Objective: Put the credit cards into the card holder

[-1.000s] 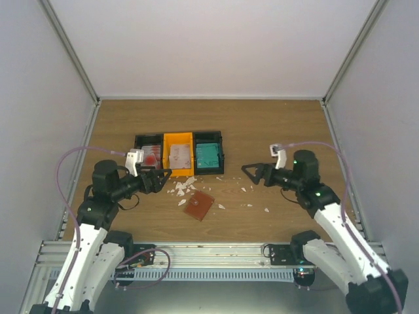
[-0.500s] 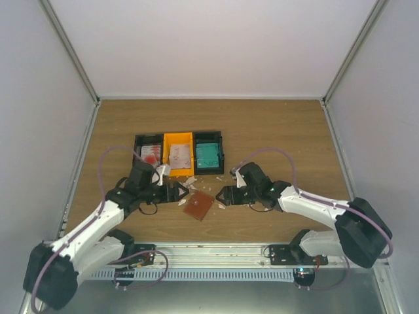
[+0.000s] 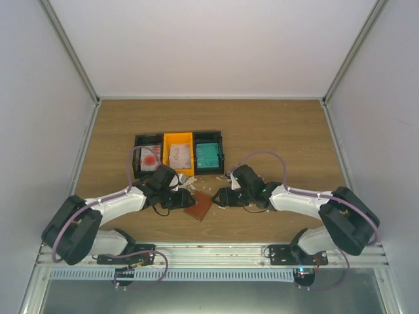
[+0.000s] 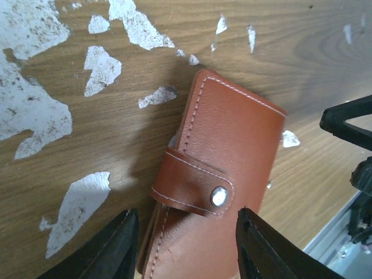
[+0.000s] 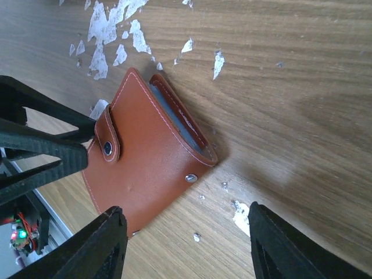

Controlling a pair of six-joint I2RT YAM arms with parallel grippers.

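**Grasp check**

Notes left gripper (image 4: 186, 256) fingers (image 4: 119, 247) close against both sides of the flat reddish-brown leather folding card holder (image 4: 226, 151); cannot tell whether clamped. Notes right gripper (image 5: 183, 247) spread wide, holder's opposite end just ahead. Places holder flat on wooden table (image 3: 275, 131), between both grippers, beside scattered white scraps (image 4: 29, 110).

Tabletop, close up: my left gripper (image 4: 185, 244) and right gripper (image 5: 186, 238) are both black. The card holder (image 4: 221, 168) is reddish-brown leather with pale stitching, a silver snap (image 4: 219, 196) and a grey-blue inner edge. The table (image 4: 302, 46) is warm brown wood grain, flecked with white scraps (image 4: 102, 67). At centre left of the overhead view are an orange bin (image 3: 178, 136) and black bins (image 3: 138, 152). Their credit cards (image 3: 209, 156) are teal-green, pale whitish-pink, and white with a red round mark. My arms (image 3: 114, 203) are white and black, with lilac cables (image 3: 262, 156).
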